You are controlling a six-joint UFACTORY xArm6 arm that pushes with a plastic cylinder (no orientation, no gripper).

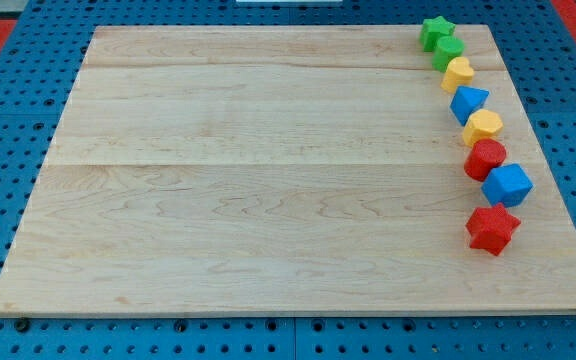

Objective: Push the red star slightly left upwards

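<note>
Nearest the camera: bare front edge of desk (268,300), nothing on it. Tip not showing anywhere, so no placing it against the blocks; no jaws in view, hence nothing to report as released or clenched.

Red star (492,229) at the view's lower right, lowest in a curved column of blocks along the right side. Just above it, blue cube (508,185), close to or touching the star's upper right. Then red cylinder (485,159), yellow hexagon (483,128), blue triangle (468,103), yellow heart (457,73), green cylinder (448,52), green star (435,31) at the top right corner. Wide open wood to the view's left.

For doing the step well, by judgement: bring tip in from the lower right of the star, behind it on the line of travel. Contact low and centred, to avoid spinning it on a point. Short, slow push up and left only; stop early. Keep clear of blue cube while approaching, since a graze there would likely disturb the column.
</note>
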